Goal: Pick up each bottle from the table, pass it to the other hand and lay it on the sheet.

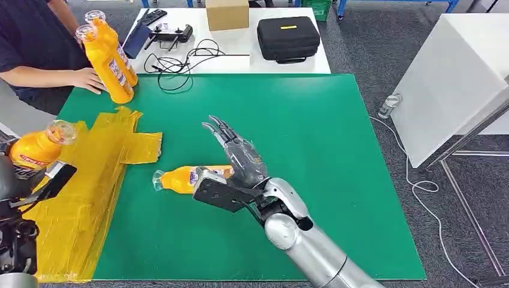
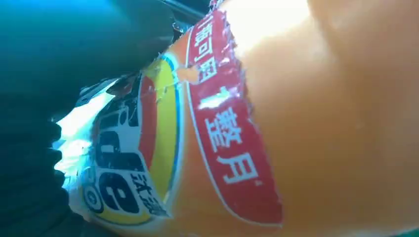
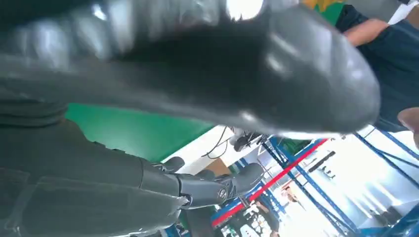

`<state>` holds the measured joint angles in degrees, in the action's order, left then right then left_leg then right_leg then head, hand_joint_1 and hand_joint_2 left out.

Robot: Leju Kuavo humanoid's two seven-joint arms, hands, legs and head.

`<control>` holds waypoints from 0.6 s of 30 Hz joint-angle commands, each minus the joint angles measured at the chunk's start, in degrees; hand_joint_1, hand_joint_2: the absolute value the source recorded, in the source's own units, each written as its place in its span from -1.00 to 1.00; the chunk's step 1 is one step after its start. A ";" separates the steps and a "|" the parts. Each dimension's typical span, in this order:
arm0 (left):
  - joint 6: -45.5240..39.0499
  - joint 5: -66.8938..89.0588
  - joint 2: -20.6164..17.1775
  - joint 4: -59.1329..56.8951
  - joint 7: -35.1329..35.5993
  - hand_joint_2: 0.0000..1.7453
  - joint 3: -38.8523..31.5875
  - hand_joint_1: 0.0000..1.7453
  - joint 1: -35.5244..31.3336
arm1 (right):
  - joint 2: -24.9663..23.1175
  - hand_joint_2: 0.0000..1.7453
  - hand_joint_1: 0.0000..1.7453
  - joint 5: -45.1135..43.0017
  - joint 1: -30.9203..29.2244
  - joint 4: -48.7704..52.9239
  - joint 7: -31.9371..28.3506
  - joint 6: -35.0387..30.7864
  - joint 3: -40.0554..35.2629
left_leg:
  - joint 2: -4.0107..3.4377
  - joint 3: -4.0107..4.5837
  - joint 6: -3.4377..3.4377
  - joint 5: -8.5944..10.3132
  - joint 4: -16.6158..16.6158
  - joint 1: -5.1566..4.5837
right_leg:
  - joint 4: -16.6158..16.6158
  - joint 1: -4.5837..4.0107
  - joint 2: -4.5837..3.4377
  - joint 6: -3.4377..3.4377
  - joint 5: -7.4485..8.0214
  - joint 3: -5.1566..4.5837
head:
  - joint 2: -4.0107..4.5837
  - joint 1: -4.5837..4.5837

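My left hand (image 1: 17, 178) grips an orange bottle (image 1: 37, 149) with a clear cap, tilted above the left side of the yellow sheet (image 1: 90, 198). In the left wrist view the bottle's red and yellow label (image 2: 217, 123) is very close, with my dark fingers (image 2: 29, 163) beside it. A second orange bottle (image 1: 183, 179) lies on its side on the green table (image 1: 312, 138), just right of the sheet. My right hand (image 1: 235, 157) hovers right over that bottle's far end with fingers stretched out and apart; its thumb (image 3: 276, 74) and fingers (image 3: 217, 185) hold nothing.
At the table's far left a person's hand (image 1: 89, 80) steadies two upright orange bottles (image 1: 111, 57). Behind the green table, a white table carries cables (image 1: 180, 63), a black case (image 1: 288, 37) and a cardboard box (image 1: 227, 13). A white cabinet (image 1: 456, 78) stands to the right.
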<state>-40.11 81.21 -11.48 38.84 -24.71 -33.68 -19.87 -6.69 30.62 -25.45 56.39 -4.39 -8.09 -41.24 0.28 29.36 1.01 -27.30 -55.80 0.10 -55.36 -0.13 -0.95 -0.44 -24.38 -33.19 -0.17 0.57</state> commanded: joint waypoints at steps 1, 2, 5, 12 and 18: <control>0.11 5.66 3.33 -4.67 3.60 1.00 1.20 1.00 4.80 | 0.94 -1.00 -1.00 -1.17 -3.59 -3.32 -1.80 2.21 0.28 | -0.09 -0.17 0.00 -0.01 0.11 -0.09 | 0.04 0.09 -0.03 -0.07 -0.02 0.11 | 0.02 -0.04; 0.11 5.53 4.10 -4.61 2.58 1.00 1.77 1.00 5.76 | 0.86 -1.00 -1.00 -1.41 -3.94 -3.92 -2.24 2.37 0.29 | -0.10 -0.25 -0.01 -0.04 0.11 -0.07 | 0.07 0.07 -0.02 -0.09 -0.04 0.21 | 0.02 -0.02; 0.11 5.24 5.84 -4.06 1.12 1.00 3.38 1.00 7.18 | 0.63 -1.00 -1.00 -1.63 -4.55 -4.72 -2.58 2.86 0.13 | 0.00 -0.09 0.00 0.01 0.06 -0.07 | 0.03 0.07 0.08 -0.06 -0.03 0.07 | 0.02 0.00; 0.11 4.76 8.59 -2.02 -2.27 1.00 9.69 1.00 10.26 | 0.06 -1.00 -1.00 -1.69 -5.46 -6.44 -3.03 3.42 -0.48 | 0.06 -0.15 -0.01 -0.03 0.04 -0.04 | 0.05 0.10 0.15 -0.07 -0.06 0.18 | 0.02 -0.02; 0.11 5.09 8.10 -5.00 -1.63 1.00 12.04 1.00 9.59 | 0.40 -1.00 -1.00 -1.77 -5.15 -6.72 -3.79 3.21 -0.81 | 0.10 -0.15 -0.03 -0.02 0.06 -0.03 | 0.07 0.12 0.17 -0.04 -0.04 0.19 | 0.00 -0.02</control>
<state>-40.22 86.38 -5.03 37.07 -26.71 -26.08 -9.70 -6.54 29.22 -27.84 54.42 -7.65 -5.05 -41.31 0.31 29.36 1.03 -27.32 -55.80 0.07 -55.34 0.00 -0.91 -0.44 -24.39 -33.18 -0.17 0.55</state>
